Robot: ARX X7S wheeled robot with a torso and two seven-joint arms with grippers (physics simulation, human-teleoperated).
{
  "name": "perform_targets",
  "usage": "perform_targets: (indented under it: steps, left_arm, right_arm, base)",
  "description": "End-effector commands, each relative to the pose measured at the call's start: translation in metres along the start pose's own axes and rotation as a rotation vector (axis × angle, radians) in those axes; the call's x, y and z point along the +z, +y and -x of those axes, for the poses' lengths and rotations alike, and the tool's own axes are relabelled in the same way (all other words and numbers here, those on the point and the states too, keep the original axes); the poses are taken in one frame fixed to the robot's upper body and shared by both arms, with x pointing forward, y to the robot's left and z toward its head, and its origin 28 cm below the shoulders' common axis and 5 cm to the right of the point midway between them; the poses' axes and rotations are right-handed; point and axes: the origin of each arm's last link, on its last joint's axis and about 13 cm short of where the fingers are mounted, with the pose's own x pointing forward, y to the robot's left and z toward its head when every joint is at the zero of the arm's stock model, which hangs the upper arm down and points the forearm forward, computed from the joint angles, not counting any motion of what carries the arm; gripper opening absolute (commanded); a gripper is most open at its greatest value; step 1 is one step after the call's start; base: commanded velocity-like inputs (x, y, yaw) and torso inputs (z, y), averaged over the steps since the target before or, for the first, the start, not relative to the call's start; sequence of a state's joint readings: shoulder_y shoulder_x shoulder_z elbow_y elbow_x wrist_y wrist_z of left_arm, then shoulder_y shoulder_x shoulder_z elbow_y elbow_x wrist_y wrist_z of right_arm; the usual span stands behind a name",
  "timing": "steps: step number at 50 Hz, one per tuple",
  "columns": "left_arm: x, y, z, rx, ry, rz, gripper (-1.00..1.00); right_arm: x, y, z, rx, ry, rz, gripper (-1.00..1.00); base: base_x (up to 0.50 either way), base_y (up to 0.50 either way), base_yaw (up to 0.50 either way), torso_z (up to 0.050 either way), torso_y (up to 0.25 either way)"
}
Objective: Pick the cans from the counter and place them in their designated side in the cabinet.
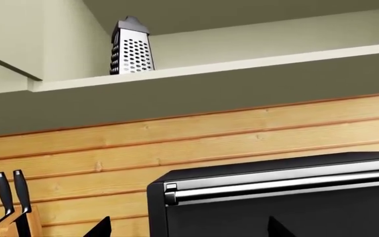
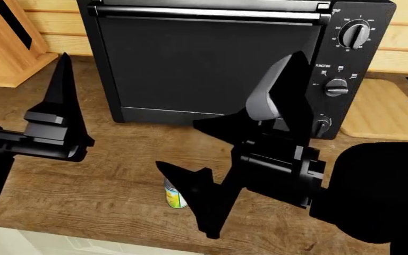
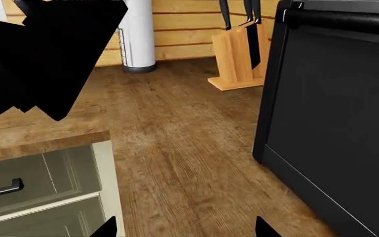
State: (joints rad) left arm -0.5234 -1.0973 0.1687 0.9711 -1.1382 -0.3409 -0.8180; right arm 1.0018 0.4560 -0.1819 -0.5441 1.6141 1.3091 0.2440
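green-yellow-white labelled can (image 2: 175, 195), wood-grain counter (image 2: 98, 186), glossy black boxy oven (image 2: 211, 64)

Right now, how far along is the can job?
Nothing looks done: the labelled can stands on the counter, partly hidden behind the right gripper, whose fingers are spread and empty. The left gripper holds nothing either. The black can is not in view. The cabinet shelf holds only a grater.

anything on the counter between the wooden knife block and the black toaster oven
Nothing: in the right wrist view, only bare brown wood-grain counter lies between the pale wooden knife block and the black toaster oven.
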Motion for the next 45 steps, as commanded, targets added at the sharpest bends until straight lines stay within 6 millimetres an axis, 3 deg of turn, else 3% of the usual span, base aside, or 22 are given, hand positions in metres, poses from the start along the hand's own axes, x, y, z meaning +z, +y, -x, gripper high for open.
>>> perform_targets:
  steps: [1, 45]
  left_arm:
    - [-0.001, 0.000, 0.000, -0.001, 0.002, 0.002, 1.00]
    - [-0.002, 0.001, 0.000, 0.000, 0.004, 0.005, 1.00]
  right_arm:
    - [-0.012, 0.000, -0.005, -0.021, 0.004, 0.002, 1.00]
    - [-0.047, -0.001, -0.024, -0.015, 0.122, -0.018, 1.00]
  base:
    - [0.00, 0.00, 0.00, 0.000, 0.000]
    - [0.00, 0.00, 0.00, 0.000, 0.000]
